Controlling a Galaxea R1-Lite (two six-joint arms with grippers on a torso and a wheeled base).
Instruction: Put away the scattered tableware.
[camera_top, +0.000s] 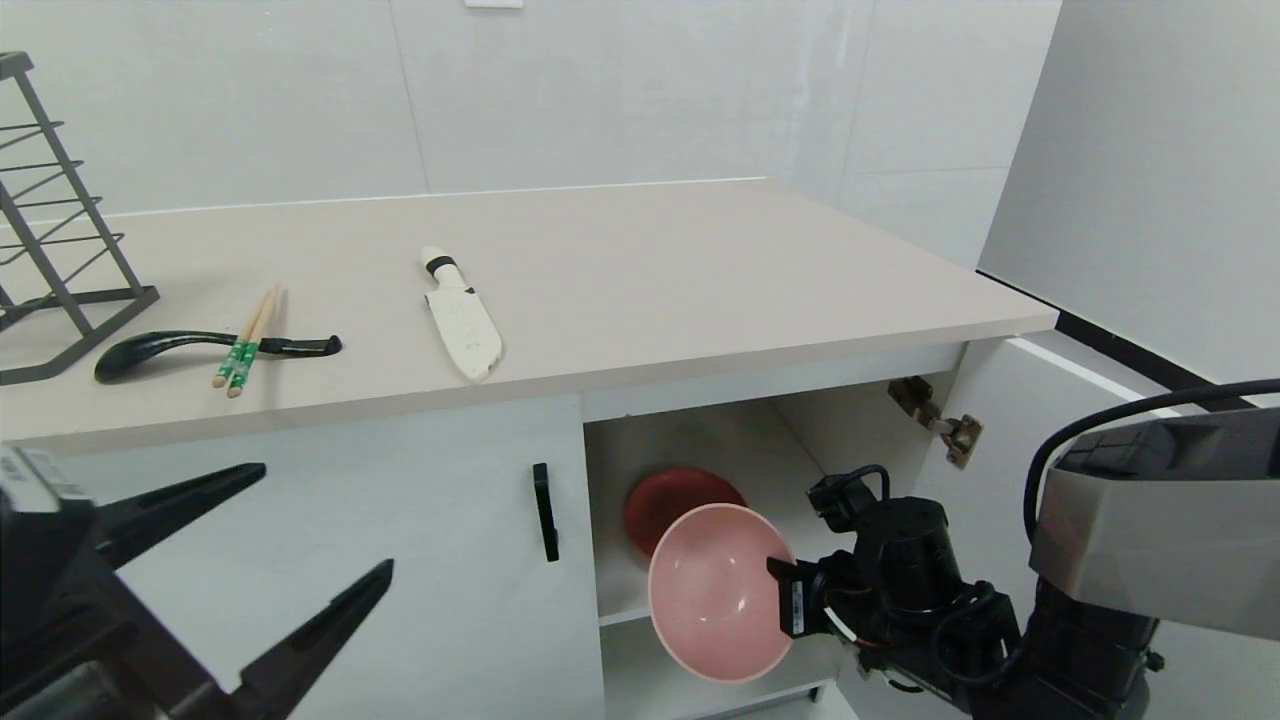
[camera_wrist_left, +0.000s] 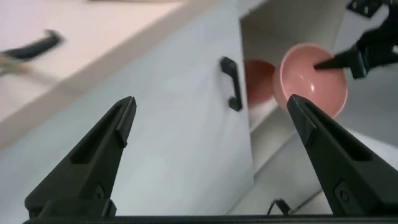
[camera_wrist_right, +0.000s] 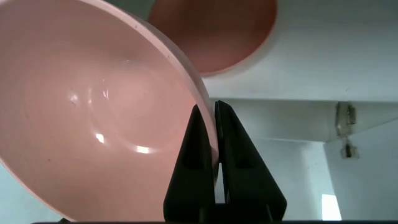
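A wire rack (camera_top: 60, 250) stands at the far left of the bench (camera_top: 650, 270). Beside it lies a black spoon (camera_top: 150, 350), with a pair of chopsticks (camera_top: 245, 345) resting across its handle. Further along, apart from both, lies a white knife (camera_top: 462, 320).

Below the bench edge the left hand (camera_top: 326, 516) hangs spread wide with nothing in it, in front of the shut cupboard door (camera_top: 400, 560) with its black handle (camera_top: 545, 512).

To the right the cupboard stands open. A red bowl (camera_top: 680, 495) sits on its shelf (camera_top: 615, 600). Just in front of it is the pink bowl (camera_top: 715, 590), tilted on edge with its hollow facing outward. The right hand (camera_wrist_right: 209, 111) is clamped on its rim.
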